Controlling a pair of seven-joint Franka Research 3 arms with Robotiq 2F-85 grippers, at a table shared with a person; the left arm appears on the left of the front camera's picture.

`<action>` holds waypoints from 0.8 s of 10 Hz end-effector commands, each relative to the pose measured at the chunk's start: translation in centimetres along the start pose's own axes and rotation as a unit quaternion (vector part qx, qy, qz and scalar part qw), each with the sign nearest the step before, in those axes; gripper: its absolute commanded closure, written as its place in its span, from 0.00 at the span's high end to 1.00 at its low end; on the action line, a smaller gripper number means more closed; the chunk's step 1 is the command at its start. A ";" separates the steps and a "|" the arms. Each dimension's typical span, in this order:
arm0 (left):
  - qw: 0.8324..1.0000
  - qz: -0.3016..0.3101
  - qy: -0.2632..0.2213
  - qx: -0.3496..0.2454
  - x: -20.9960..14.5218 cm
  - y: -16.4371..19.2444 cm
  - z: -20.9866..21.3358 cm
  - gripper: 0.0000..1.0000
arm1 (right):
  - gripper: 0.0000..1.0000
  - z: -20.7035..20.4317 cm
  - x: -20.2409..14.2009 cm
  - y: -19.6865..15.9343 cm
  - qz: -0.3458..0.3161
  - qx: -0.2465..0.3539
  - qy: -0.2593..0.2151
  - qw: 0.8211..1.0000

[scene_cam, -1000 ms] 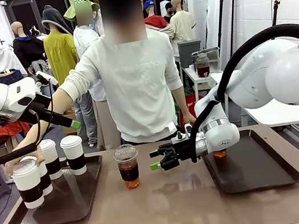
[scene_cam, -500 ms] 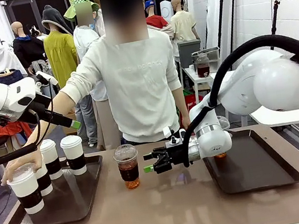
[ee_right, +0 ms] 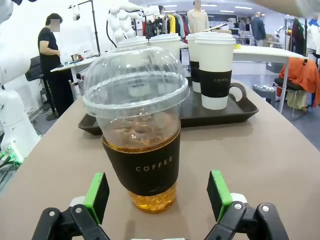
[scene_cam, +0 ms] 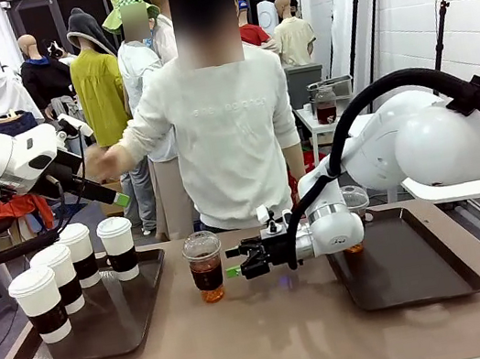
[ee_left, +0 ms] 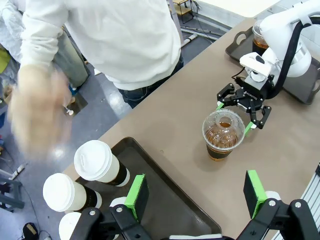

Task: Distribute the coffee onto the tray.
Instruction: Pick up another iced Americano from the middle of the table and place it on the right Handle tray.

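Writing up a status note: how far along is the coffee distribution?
Done: four paper cups stand on the left tray, one domed cup on the right tray. In hand: the right end effector, open, is at the second domed cup on the table, not gripping. Left: moving that cup onto a tray.

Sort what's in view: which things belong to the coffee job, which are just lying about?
Job: four white lidded paper cups with dark brown sleeves on the left dark tray; clear dome-lidded plastic cup on the table; second clear cup on the right dark tray; open right gripper.
Lying about: dark jar on the side table; orange cloth farther off.
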State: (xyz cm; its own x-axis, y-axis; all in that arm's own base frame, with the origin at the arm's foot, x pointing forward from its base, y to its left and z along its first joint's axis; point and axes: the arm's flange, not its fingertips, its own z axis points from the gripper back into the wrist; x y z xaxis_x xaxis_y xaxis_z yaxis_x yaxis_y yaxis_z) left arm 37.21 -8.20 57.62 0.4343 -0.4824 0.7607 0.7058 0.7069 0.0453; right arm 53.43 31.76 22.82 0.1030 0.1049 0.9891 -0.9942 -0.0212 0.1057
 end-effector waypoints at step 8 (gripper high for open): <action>1.000 0.003 0.000 -0.004 -0.1 0.2 0.0 1.00 | 1.00 -4.9 -0.5 -1.8 -0.014 0.025 -0.003 1.000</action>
State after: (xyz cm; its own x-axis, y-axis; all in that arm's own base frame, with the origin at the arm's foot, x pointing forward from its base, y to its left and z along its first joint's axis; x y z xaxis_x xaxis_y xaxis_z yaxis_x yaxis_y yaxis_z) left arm 37.21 -8.20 57.62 0.4343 -0.4824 0.7607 0.7058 0.7069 0.0453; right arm 54.11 35.51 21.81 0.1105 0.0913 0.9897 -0.9911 -0.0647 0.1167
